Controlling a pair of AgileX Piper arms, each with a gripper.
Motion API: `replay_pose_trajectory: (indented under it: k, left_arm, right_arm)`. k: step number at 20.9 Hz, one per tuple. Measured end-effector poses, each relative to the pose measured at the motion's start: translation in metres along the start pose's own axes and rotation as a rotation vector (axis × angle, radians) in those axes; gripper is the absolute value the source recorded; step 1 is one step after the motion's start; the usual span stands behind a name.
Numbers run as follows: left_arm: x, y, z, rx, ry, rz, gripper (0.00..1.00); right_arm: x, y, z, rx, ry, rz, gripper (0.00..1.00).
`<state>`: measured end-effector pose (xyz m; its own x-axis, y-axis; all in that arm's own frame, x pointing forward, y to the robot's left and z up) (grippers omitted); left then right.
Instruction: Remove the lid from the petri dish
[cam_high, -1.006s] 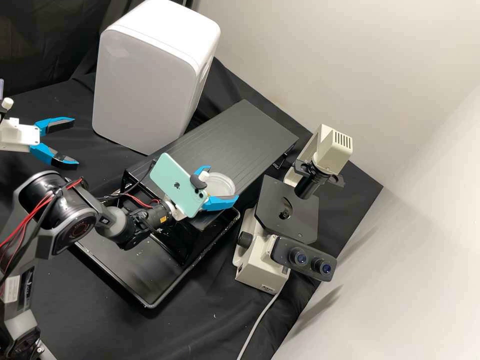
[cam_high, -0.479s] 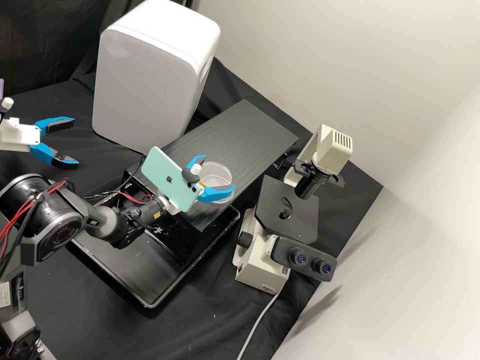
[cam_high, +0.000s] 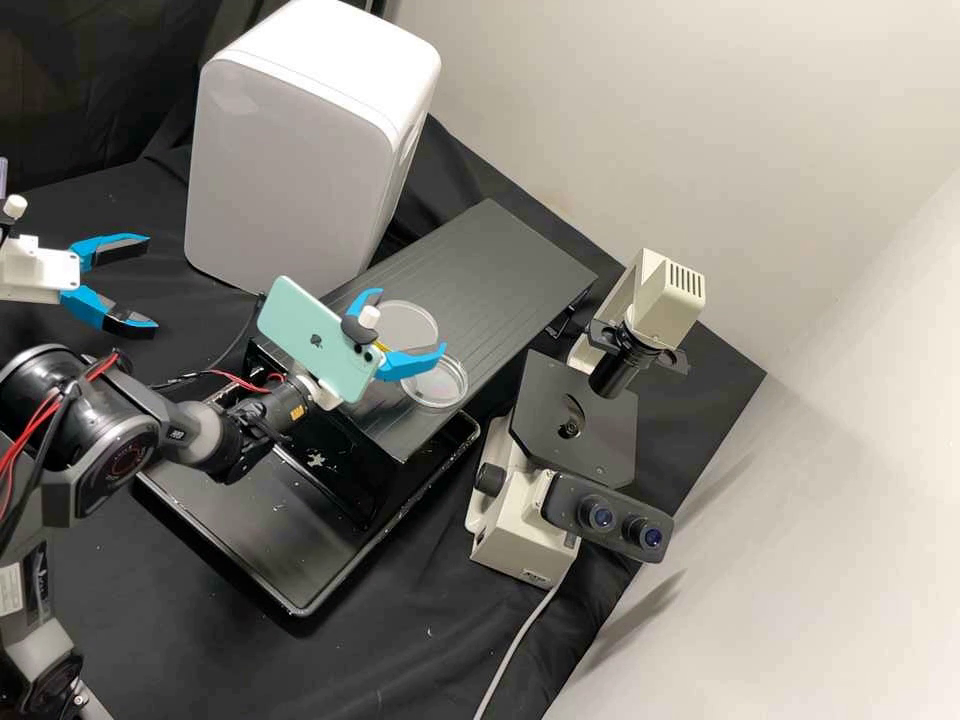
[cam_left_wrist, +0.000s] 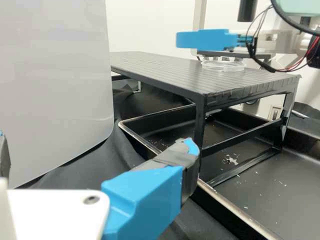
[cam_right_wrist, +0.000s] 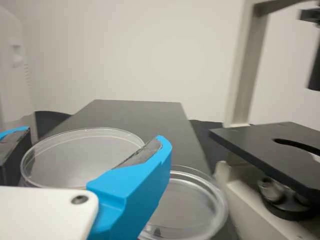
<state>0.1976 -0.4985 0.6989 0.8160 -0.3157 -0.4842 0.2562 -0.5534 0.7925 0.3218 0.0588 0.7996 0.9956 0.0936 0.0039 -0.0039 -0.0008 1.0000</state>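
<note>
The right gripper has its fingers closed on the rim of the clear lid, holding it just above and beside the petri dish base. The base sits on the black ribbed platform. A white microscope stands near, and a white box-shaped appliance is behind. The left gripper hangs wide open with nothing in it, well apart.

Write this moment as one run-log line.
right gripper: shut on lid | lid: held above dish | dish: uncovered, on rack | left gripper: open, away from rack
</note>
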Motion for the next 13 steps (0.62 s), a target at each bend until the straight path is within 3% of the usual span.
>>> replay_pose_trajectory:
  k: [3, 13]
  left_arm:
    - [0.0, 0.0, 0.0, 0.0, 0.0, 0.0, 1.0]
    - [0.0, 0.0, -0.0001, -0.001, 0.001, 0.0, 1.0]
  right_arm:
    - [-0.0001, -0.0064, -0.0072, -0.017, 0.023, -0.019, 0.0]
    - [0.0012, -0.0085, -0.0039, -0.005, 0.001, -0.014, 0.0]
